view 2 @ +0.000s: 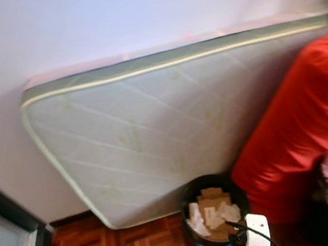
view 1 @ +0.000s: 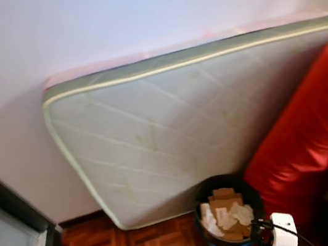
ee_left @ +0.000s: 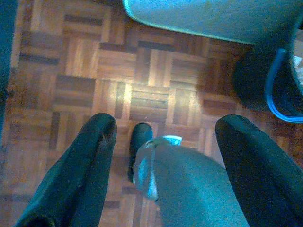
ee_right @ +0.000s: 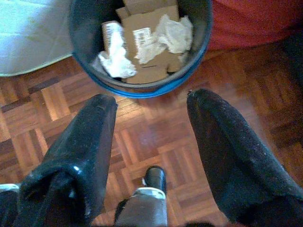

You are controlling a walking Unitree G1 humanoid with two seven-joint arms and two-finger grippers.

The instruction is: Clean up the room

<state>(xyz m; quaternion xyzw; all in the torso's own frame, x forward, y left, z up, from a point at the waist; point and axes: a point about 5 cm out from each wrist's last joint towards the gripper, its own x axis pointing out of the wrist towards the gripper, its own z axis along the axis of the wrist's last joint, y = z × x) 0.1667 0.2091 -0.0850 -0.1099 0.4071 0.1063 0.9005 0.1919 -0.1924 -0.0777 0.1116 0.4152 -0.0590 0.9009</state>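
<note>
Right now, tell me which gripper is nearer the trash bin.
The right gripper: the trash bin sits just beyond its open fingers, while the left gripper hangs over bare parquet.

Head views are soft all over, motion-smeared, worst toward 3 o'clock where the red cushion (view 1: 315, 130) loses its edges; light is even and diffuse on the white wall (view 1: 134, 15), no hard shadows. Wrist views have a blue-cyan cast, dim at the corners, with a glare patch on the parquet floor (ee_left: 125, 94) near centre. Right wrist view is sharper, bin (ee_right: 142, 47) contents readable, fingers (ee_right: 80, 151) near the lens dark and slightly blurred.
</note>
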